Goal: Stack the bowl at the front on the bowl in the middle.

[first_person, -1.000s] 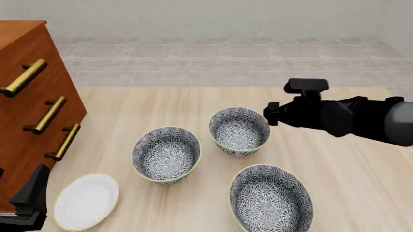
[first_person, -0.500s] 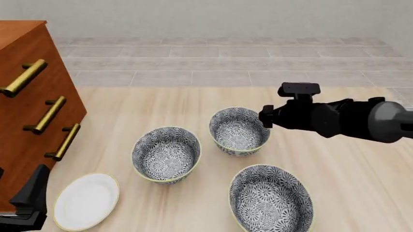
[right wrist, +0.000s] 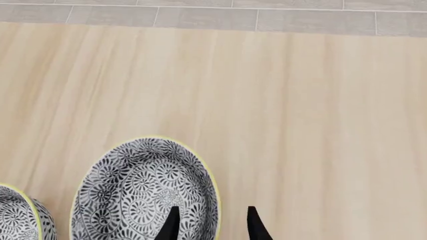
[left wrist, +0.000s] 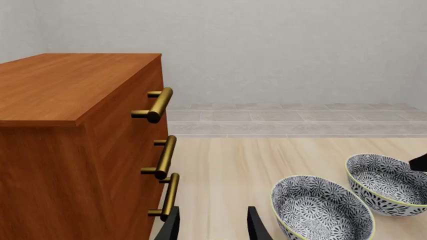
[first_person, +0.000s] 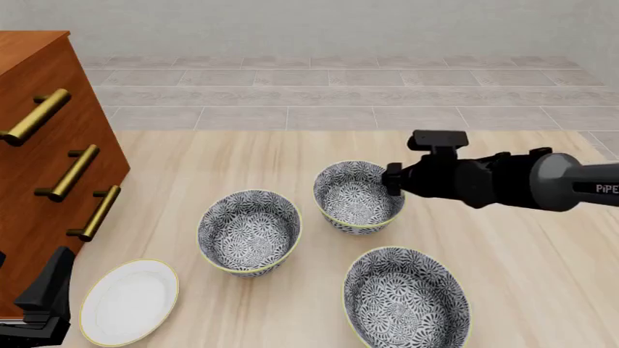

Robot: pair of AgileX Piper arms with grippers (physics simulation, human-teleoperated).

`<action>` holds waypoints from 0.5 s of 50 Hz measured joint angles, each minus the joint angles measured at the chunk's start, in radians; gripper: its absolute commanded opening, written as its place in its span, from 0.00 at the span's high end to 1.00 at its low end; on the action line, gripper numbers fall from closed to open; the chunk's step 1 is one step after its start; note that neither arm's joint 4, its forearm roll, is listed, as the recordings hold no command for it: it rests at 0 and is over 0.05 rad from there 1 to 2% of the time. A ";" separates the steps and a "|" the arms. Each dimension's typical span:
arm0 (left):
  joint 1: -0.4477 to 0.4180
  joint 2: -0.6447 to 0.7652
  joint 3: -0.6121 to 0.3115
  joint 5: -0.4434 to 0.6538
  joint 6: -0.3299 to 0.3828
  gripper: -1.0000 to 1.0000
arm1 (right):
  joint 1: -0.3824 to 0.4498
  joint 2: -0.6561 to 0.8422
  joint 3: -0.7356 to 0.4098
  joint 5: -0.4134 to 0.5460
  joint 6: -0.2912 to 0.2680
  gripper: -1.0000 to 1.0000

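Note:
The bowl at the front (first_person: 359,196) is a deep floral bowl with a cream rim, the farthest of the bowls on the table. The bowl in the middle (first_person: 249,232), its twin, stands nearer and to the left. My right gripper (first_person: 393,183) hangs at the front bowl's right rim. In the right wrist view the right gripper (right wrist: 212,223) is open, one finger over the front bowl's (right wrist: 143,192) inside and one outside. The left gripper (left wrist: 213,227) is open and holds nothing, low at the near left, with the middle bowl (left wrist: 321,210) ahead of it.
A wider bowl (first_person: 406,299) of the same pattern sits at the near right. A plain white plate (first_person: 129,301) lies at the near left. A wooden drawer cabinet (first_person: 43,167) with brass handles fills the left side.
The right arm has moved left and down, bringing its gripper from right of the front bowl to that bowl's right rim. The bowls and the left arm have not moved.

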 measured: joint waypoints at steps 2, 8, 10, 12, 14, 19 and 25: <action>0.000 0.000 0.000 0.000 0.000 0.00 | 0.000 0.005 -0.002 -0.002 0.001 0.00; 0.000 0.000 0.000 0.000 0.000 0.00 | 0.003 0.021 -0.009 -0.006 0.003 0.00; 0.000 0.000 0.000 0.000 0.000 0.00 | 0.004 0.025 -0.011 -0.007 0.004 0.00; 0.000 0.000 0.000 0.000 0.000 0.00 | 0.005 0.030 -0.013 -0.008 0.005 0.00; 0.000 0.000 0.000 0.000 0.000 0.00 | 0.006 0.034 -0.015 -0.009 0.006 0.00; 0.000 0.000 0.000 0.000 0.000 0.00 | 0.007 0.044 -0.019 -0.012 0.007 0.00; 0.000 0.000 0.000 0.000 0.000 0.00 | 0.009 0.054 -0.023 -0.015 0.009 0.00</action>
